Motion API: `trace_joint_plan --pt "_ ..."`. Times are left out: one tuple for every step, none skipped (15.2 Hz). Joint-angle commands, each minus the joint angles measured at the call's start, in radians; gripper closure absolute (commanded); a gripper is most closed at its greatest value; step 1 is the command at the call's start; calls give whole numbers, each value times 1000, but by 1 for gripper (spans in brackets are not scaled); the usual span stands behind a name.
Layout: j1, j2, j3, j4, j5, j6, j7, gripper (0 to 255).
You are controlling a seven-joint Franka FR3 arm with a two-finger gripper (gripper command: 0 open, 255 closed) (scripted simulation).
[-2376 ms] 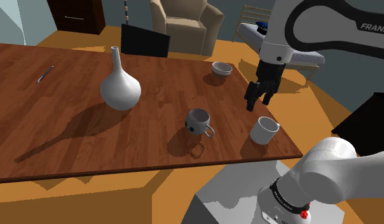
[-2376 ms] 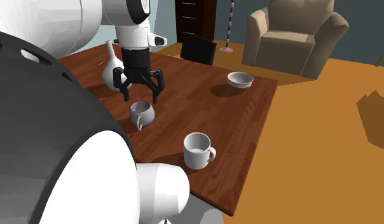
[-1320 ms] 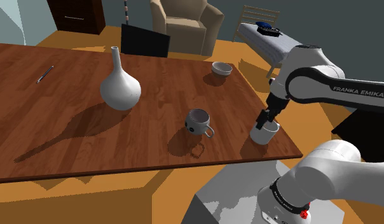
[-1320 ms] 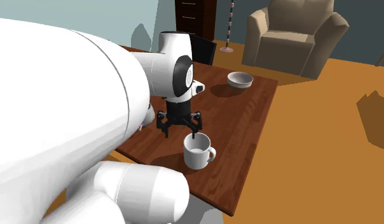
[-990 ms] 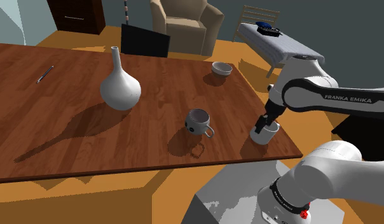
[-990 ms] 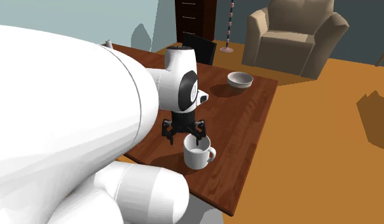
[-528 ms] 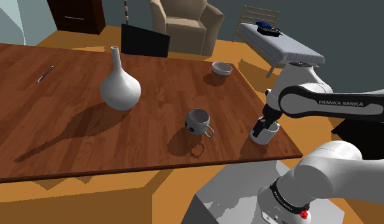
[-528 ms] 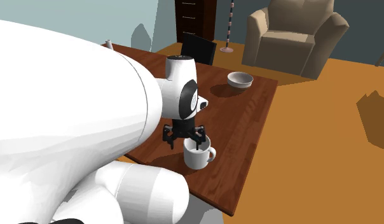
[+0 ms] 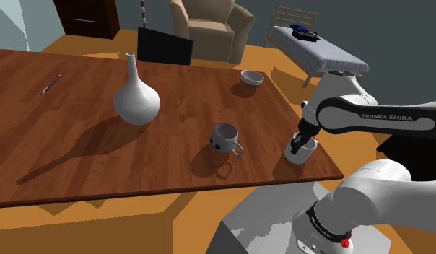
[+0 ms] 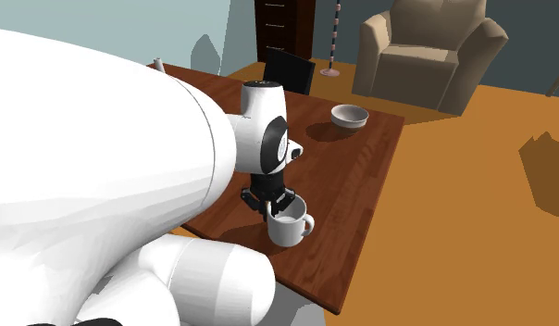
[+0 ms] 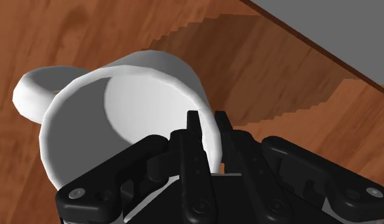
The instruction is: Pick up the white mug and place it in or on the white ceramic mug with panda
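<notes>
A plain white mug point(image 9: 304, 151) stands on the wooden table point(image 9: 79, 144), close to the corner nearest the stand. My black gripper point(image 9: 299, 142) comes down on it from above and is shut on its rim point(image 11: 206, 121): one finger is inside the cup, the other outside its wall. The mug point(image 11: 114, 108) has its handle on the side away from the clasped wall. In the second exterior view the gripper point(image 10: 276, 205) pinches the mug point(image 10: 291, 228) on the rim opposite its handle. The grey-white panda mug point(image 9: 225, 137) stands upright toward the shoulder view's left of it, apart.
A white long-necked vase point(image 9: 136, 98) stands mid-table, a small bowl point(image 9: 252, 76) near the far edge, a pen point(image 9: 51, 84) far left. The table's corner edge point(image 11: 324, 60) runs close beside the mug. An armchair point(image 9: 211, 29) and a black chair back point(image 9: 164, 45) lie beyond.
The fingers, spread wide over the mug's rim half a second ago, have closed on its wall. The arm has sunk slightly over the last second; the mug has not moved.
</notes>
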Motion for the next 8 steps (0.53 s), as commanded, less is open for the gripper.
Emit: trace_joint_plan --pt "0 0 0 0 0 0 0 255" --pt "0 0 0 0 0 0 0 255" --pt "0 0 0 0 0 0 0 255" --pt "0 0 0 0 0 0 0 255" --pt "0 0 0 0 0 0 0 255" --pt "0 0 0 0 0 0 0 255" --pt "2 -11 3 9 4 -20 -1 255" --pt "3 -21 7 18 8 -39 -2 255"
